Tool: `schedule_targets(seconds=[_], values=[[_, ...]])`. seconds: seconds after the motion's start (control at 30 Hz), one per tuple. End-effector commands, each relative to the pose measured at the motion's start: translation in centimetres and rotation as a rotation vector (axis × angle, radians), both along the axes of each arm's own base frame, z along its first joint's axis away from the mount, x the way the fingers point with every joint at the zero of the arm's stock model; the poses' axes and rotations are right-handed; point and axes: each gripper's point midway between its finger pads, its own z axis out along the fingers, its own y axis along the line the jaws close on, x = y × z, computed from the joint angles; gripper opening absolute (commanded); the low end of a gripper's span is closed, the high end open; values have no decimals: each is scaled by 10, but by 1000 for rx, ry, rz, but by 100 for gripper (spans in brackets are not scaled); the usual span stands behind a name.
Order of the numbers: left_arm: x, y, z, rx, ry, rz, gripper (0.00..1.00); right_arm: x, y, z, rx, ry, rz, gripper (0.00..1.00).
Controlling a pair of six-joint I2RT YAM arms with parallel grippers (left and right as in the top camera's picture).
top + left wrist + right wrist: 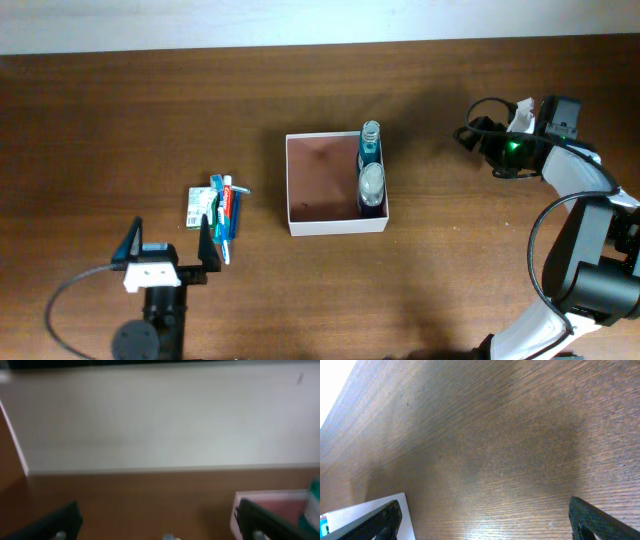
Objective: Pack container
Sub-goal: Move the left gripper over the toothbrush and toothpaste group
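Overhead: container (337, 226) mid-tabletop (120, 120), bare wood far and right; left gripper (168, 248), right gripper (487, 526) spread, empty; left wrist view blurred.

The table (450, 260) is dark brown with fine wood grain. The container (336, 226) has white walls and a reddish-brown inside. Along its 3 o'clock wall are two blue bottles (371, 185) with clear tops. At its 9 o'clock lie small items (218, 208) in white, blue, red and green. The left fingers (206, 245) are black.

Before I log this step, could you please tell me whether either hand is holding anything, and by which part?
Nothing is held: the left hand and right hand are both open and empty.
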Motion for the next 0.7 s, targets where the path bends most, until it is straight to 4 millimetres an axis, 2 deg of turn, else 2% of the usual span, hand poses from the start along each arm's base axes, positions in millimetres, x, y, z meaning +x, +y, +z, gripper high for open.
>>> schedule_targets(seconds=[0.0, 0.07, 0.13, 0.17, 0.2, 0.27, 0.33, 0.37, 0.43, 0.47, 0.53, 0.67], values=[[-2, 4, 60, 37, 40, 23, 99, 0, -1, -2, -7, 1, 1, 98], [11, 3, 56, 38, 187, 15, 99, 0, -1, -2, -7, 1, 1, 98], [29, -8, 37, 32, 388, -52, 99, 0, -1, -2, -7, 1, 1, 99], [39, -19, 24, 17, 498, -121, 99, 0, -1, -2, -7, 1, 1, 98], [42, -25, 18, 7, 542, -154, 99, 0, -1, -2, -7, 1, 1, 98], [55, -50, -9, -50, 712, -298, 99, 0, -1, -2, -7, 1, 1, 98], [66, -63, -36, -98, 838, -373, 100, 0, -1, -2, -7, 1, 1, 98], [71, -62, -55, -111, 902, -370, 99, 0, -1, -2, -7, 1, 1, 98], [74, -67, -78, -168, 989, -385, 99, 0, -1, -2, -7, 1, 1, 98], [76, -79, -90, -243, 1041, -436, 100, 0, -1, -2, -7, 1, 1, 98], [79, -93, -99, -294, 1066, -520, 99, 0, -1, -2, -7, 1, 1, 98], [90, -94, -141, -328, 1164, -516, 100, 0, -1, -2, -7, 1, 1, 98]])
